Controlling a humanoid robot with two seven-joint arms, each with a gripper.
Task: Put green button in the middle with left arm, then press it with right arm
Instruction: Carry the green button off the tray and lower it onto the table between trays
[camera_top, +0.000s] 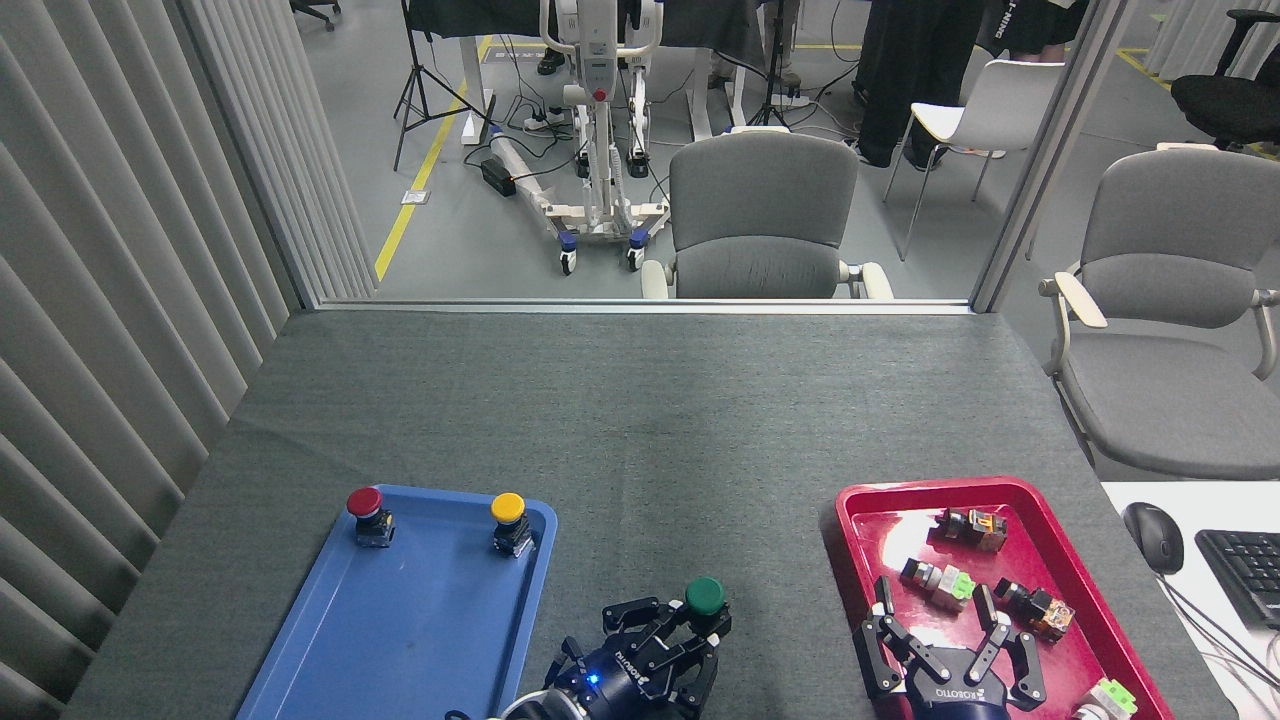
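**A:** In the head view, where is the small push-button with the round dark-green cap (705, 596)?

**B:** Low in the frame, just right of centre, over the bare dark grey felt table covering (640, 440), between the flat blue plastic tray (400, 640) and the glossy red plastic tray (1075, 590). The black multi-finger left gripper (690, 632) has its fingers clamped around the button's base, the cap poking up above them.

**A:** And the other black gripper?

**B:** The right gripper (935, 635) sits at the lower right over the near end of the red tray, fingers spread apart, holding nothing.

**A:** What lies around?

**B:** A red-capped button (366, 512) and a yellow-capped button (510, 520) stand at the far end of the blue tray. Small switch parts (940, 583) are scattered in the red tray. The felt between the trays is otherwise bare. A grey office chair (760, 215) stands beyond the table's far edge.
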